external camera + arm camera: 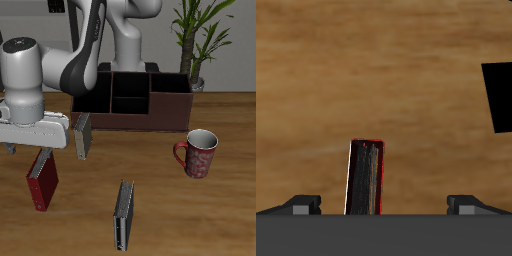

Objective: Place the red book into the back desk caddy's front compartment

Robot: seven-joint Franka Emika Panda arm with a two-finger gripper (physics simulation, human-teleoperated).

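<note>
Gripper [42,148] above the red book [42,180], jaws spread and gripping nothing; in the wrist view both fingertips [302,204] flank open bench, and the book's top edge sits off-centre, closer to one finger than the other.

Largest first. Bench [200,215]: wood surface carrying everything. Back desk caddy [135,98]: along the bench's back edge, dark box with black dividers. Its front compartment [128,103], the middle cell, looks unoccupied from the exterior view. Mug [199,153]: red, standing well forward of the caddy's end. Two slim grey books: one upright near the bench's front edge [123,214], one just beside my gripper housing [83,136]. Red book: upright, between the caddy and the front edge, well apart from the caddy.

Step in hand, my judgement: approach before the grasp. Next move calls for centring the jaws across the book's thickness, descending, then closing. The neighbouring grey book stands close enough that a finger could clip it.

View differences: wrist view shows the dark page edges [367,178] and the lateral offset; it hides the caddy, mug and both grey books. Exterior view shows the layout, but my arm blocks part of the caddy.
</note>
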